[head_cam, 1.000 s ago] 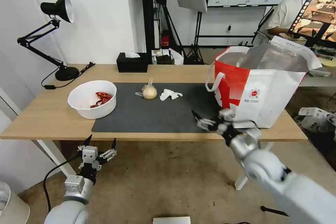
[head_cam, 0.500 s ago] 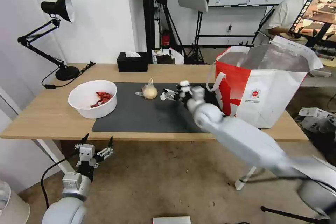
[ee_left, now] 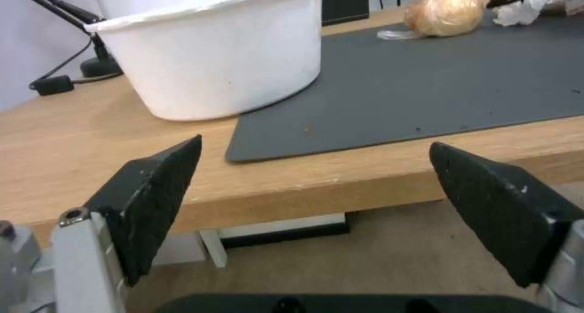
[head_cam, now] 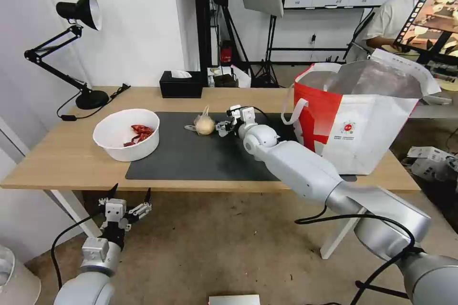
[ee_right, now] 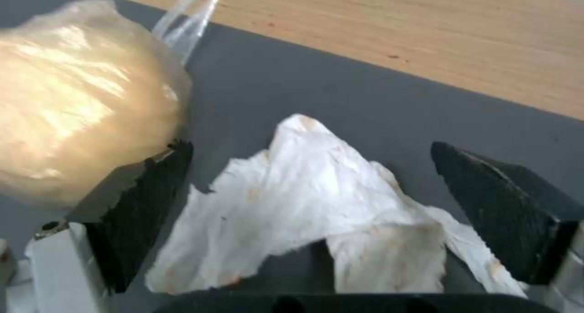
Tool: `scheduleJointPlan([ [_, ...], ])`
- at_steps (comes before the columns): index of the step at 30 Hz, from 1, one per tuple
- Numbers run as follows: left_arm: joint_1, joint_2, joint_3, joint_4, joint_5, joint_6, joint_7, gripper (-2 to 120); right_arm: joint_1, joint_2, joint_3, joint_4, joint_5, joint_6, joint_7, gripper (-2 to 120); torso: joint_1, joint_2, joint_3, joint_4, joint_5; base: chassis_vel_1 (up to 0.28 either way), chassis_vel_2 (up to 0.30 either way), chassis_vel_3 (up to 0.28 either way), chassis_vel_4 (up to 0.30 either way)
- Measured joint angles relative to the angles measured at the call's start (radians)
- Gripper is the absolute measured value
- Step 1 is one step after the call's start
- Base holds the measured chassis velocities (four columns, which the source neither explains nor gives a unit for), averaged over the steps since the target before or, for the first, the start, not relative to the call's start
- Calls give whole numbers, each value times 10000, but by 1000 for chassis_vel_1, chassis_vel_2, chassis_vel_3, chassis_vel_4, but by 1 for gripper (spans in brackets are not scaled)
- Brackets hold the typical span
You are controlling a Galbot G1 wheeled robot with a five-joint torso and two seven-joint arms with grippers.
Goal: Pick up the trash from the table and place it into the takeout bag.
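Item: crumpled white tissue point(ee_right: 316, 212) on the table's grey mat point(head_cam: 191, 157), beside the knotted bag point(head_cam: 204, 126). I had just swung right gripper point(ee_right: 310, 203) over it; jaws wide, straddling, nothing held. Left gripper point(head_cam: 127, 201) idle, open.

A: Arm finish?
B: Right arm point(head_cam: 305, 171): glossy silver-white shells, rounded joints, metallic silver elbow section. A black cable point(head_cam: 334, 219) loops under it.
A: Grippers?
B: Right gripper point(head_cam: 224, 127): white body with black parts. In the right wrist view, each finger point(ee_right: 152, 190) is a black wedge with a finely textured face on a pale grey metal bracket, with a small round screw point(ee_right: 50, 225) at the bracket top.
A: Left one?
B: Same build. Left gripper point(head_cam: 128, 194): white boxy block, dark pointed tips, grey-silver wrist, black cable point(head_cam: 64, 243) alongside. In the left wrist view its pads point(ee_left: 155, 190) are black and textured, white specks on the edges, screw point(ee_left: 73, 216) on the bracket.
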Motion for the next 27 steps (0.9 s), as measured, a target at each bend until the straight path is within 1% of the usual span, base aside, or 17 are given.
scheduleJointPlan([
  [5, 5, -10, -3, 16, 0, -28, 6, 100, -129, 12, 17, -1, -135, -165, 221, 100, 0, 0, 1, -2, 2, 0, 0, 0, 0],
  [6, 5, -20, -3, 16, 0, -33, 6, 100, -145, 11, 31, -1, -141, -171, 239, 98, 0, 0, 0, -2, 2, 0, 0, 0, 0],
  [7, 7, -38, -1, 16, 0, -38, 7, 100, -167, 7, 49, 0, -143, -177, 259, 92, 0, 1, 0, -2, 1, 0, 0, 0, 0],
  [8, 7, -38, -1, 16, 0, -38, 7, 100, -167, 7, 49, 0, -143, -177, 259, 92, 0, 1, 0, -2, 1, 0, 0, 0, 0],
  [10, 9, -69, 8, 15, -3, -43, 8, 100, -215, -18, 87, 4, -144, -197, 301, 84, 0, 0, 1, -1, 2, 0, 0, 0, 0],
  [11, 9, -69, 8, 15, -3, -43, 8, 100, -215, -18, 87, 4, -144, -197, 301, 84, 0, 0, 1, -1, 2, 0, 0, 0, 0],
  [12, 9, -76, 15, 15, -3, -44, 8, 100, -225, -30, 93, 9, -143, -199, 302, 80, -1, 0, 1, -2, 2, 0, 0, 0, 0],
  [13, 9, -83, 34, 16, -4, -46, 8, 100, -239, -44, 114, 13, -140, -200, 302, 70, 0, 1, 0, -2, 1, 0, 0, 0, 0],
  [14, 9, -83, 48, 16, -4, -47, 9, 100, -246, -51, 133, 20, -129, -200, 302, 64, -1, 1, 0, -2, 1, 0, 0, 0, 0],
  [15, 9, -83, 48, 16, -4, -47, 9, 100, -246, -51, 133, 20, -129, -200, 302, 64, -1, 1, 0, -2, 1, 0, 0, 0, 0],
  [18, 12, -75, 71, 15, -7, -50, 9, 100, -313, -93, 172, 100, 35, -200, 297, 50, 0, 1, 0, -1, 2, 0, 0, 0, 0],
  [19, 12, -75, 71, 15, -7, -50, 9, 100, -313, -93, 172, 100, 35, -200, 297, 50, 0, 1, 0, -1, 2, 0, 0, 0, 0],
  [21, 17, -56, 80, 17, -14, -66, 8, 100, -433, -164, 214, 219, 153, -198, 297, 39, 0, 1, 0, -2, 2, 0, 0, 0, 0],
  [22, 16, -53, 85, 22, -15, -70, 4, 100, -473, -192, 233, 261, 172, -194, 298, 36, 0, 1, 0, -1, 2, 0, 0, 0, 0],
  [23, 16, -53, 85, 22, -15, -70, 4, 100, -473, -192, 233, 261, 172, -194, 298, 36, 0, 1, 0, -1, 2, 0, 0, 0, 0],
  [26, -5, -47, 132, 55, -22, -80, 0, 100, -600, -252, 283, 389, 197, -134, 299, 21, -1, 2, 0, 0, 2, 0, 0, 0, 0],
  [27, -5, -47, 132, 55, -22, -80, 0, 100, -600, -252, 283, 389, 197, -134, 299, 21, -1, 2, 0, 0, 2, 0, 0, 0, 0],
])
